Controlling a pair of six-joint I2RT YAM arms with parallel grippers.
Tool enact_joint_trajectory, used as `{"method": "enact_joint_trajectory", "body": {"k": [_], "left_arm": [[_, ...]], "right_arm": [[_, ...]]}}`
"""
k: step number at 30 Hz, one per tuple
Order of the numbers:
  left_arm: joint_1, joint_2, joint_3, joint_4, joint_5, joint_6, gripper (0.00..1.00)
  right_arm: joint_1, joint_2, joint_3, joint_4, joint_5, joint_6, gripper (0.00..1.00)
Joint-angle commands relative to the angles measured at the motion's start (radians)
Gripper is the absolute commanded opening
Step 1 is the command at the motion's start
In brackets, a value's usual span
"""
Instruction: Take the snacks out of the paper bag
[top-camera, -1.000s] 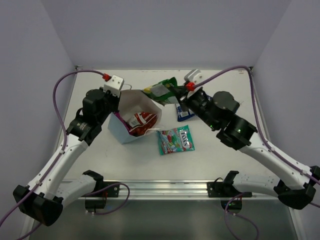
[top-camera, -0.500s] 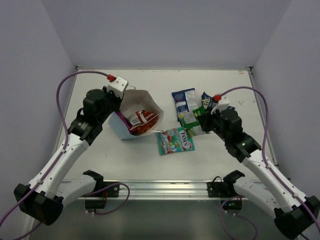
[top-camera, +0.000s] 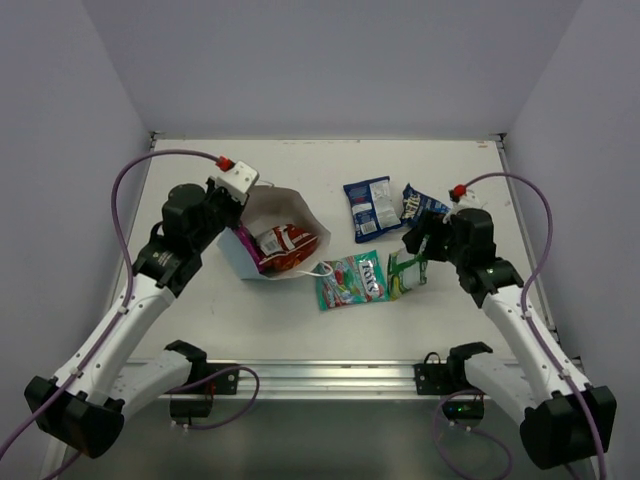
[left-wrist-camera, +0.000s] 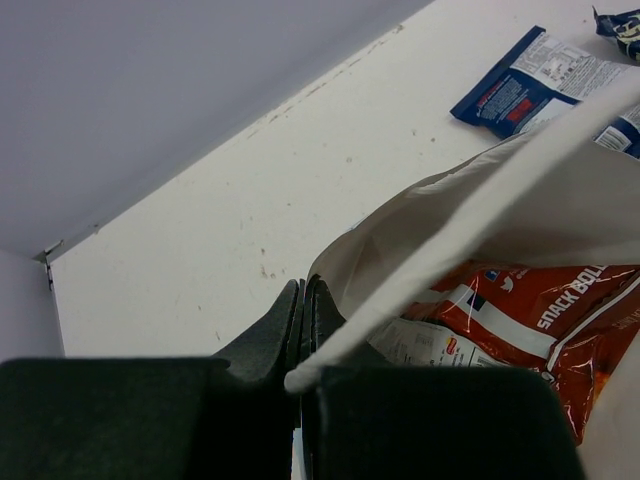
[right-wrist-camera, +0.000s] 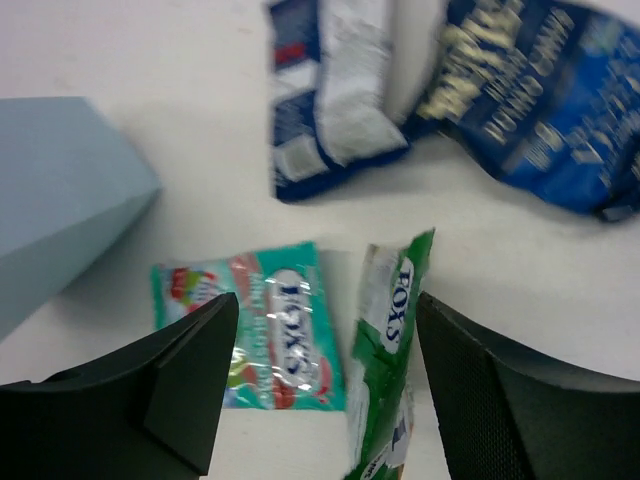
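Observation:
The light blue paper bag (top-camera: 233, 261) lies tipped with its white mouth open to the right. My left gripper (top-camera: 243, 208) is shut on the bag's rim (left-wrist-camera: 303, 300). A red-white snack packet (top-camera: 284, 243) lies inside the bag (left-wrist-camera: 520, 318), with a magenta sliver (top-camera: 244, 246) beside it. Out on the table lie a teal packet (top-camera: 350, 280), a green packet (top-camera: 407, 272) and two dark blue packets (top-camera: 367, 208) (top-camera: 420, 204). My right gripper (top-camera: 418, 248) hangs open over the green packet (right-wrist-camera: 385, 380), which is loose between the fingers, beside the teal one (right-wrist-camera: 260, 335).
Grey walls close in the white table (top-camera: 200, 320) on three sides. A metal rail (top-camera: 320, 378) with the arm bases runs along the near edge. The bag's thin white string handle (top-camera: 318, 268) trails toward the teal packet.
My right gripper carried the green packet from the back of the table down to the right, then opened; the packet now sits beside the teal one. The left gripper still pinches the bag rim.

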Motion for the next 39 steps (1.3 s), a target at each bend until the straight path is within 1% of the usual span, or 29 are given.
{"method": "enact_joint_trajectory", "body": {"k": [1, 2, 3, 5, 6, 7, 8, 9, 12, 13, 14, 15, 18, 22, 26, 30, 39], "left_arm": [[-0.004, -0.046, 0.016, 0.124, 0.043, 0.027, 0.0], [-0.004, -0.049, 0.011, 0.128, 0.044, 0.028, 0.0], [-0.002, -0.05, 0.011, 0.127, 0.046, 0.031, 0.0], [-0.004, -0.053, 0.01, 0.122, 0.055, 0.038, 0.0], [-0.004, -0.056, 0.004, 0.122, 0.055, 0.042, 0.0], [-0.004, -0.061, 0.001, 0.124, 0.057, 0.044, 0.0], [-0.004, -0.066, -0.002, 0.122, 0.058, 0.045, 0.0], [-0.004, -0.069, -0.008, 0.122, 0.06, 0.045, 0.0], [-0.004, -0.076, -0.013, 0.122, 0.066, 0.042, 0.0], [-0.002, -0.078, -0.015, 0.121, 0.07, 0.041, 0.0], [-0.004, -0.079, -0.015, 0.119, 0.072, 0.039, 0.0], [-0.004, -0.079, -0.015, 0.119, 0.072, 0.036, 0.0], [-0.002, -0.083, -0.015, 0.111, 0.089, 0.032, 0.0], [-0.004, -0.084, -0.016, 0.11, 0.095, 0.024, 0.0], [-0.004, -0.083, -0.018, 0.11, 0.101, 0.015, 0.0], [-0.004, -0.079, -0.016, 0.111, 0.098, 0.004, 0.0], [-0.004, -0.072, -0.004, 0.105, 0.09, -0.004, 0.0]], "right_arm": [[0.159, -0.028, 0.22, 0.013, 0.016, -0.182, 0.75], [0.242, -0.017, 0.256, 0.007, 0.001, -0.237, 0.75], [0.283, -0.002, 0.324, 0.004, -0.012, -0.26, 0.75], [0.359, 0.06, 0.388, 0.004, -0.061, -0.333, 0.75], [0.43, 0.084, 0.45, 0.001, -0.065, -0.363, 0.75], [0.466, 0.115, 0.48, -0.004, -0.065, -0.398, 0.75], [0.536, 0.176, 0.512, -0.025, -0.057, -0.483, 0.75], [0.572, 0.213, 0.579, -0.039, -0.048, -0.514, 0.75], [0.678, 0.349, 0.682, -0.087, -0.069, -0.659, 0.76], [0.696, 0.379, 0.695, -0.085, -0.074, -0.691, 0.76], [0.727, 0.434, 0.707, -0.088, -0.086, -0.758, 0.76], [0.739, 0.46, 0.73, -0.09, -0.118, -0.783, 0.76], [0.779, 0.559, 0.785, -0.122, -0.141, -0.88, 0.78], [0.811, 0.67, 0.848, -0.18, -0.097, -0.963, 0.81], [0.83, 0.742, 0.848, -0.194, -0.043, -1.029, 0.9], [0.831, 0.799, 0.839, -0.212, -0.017, -1.052, 0.95], [0.833, 0.887, 0.824, -0.194, 0.061, -1.081, 0.96]]}}
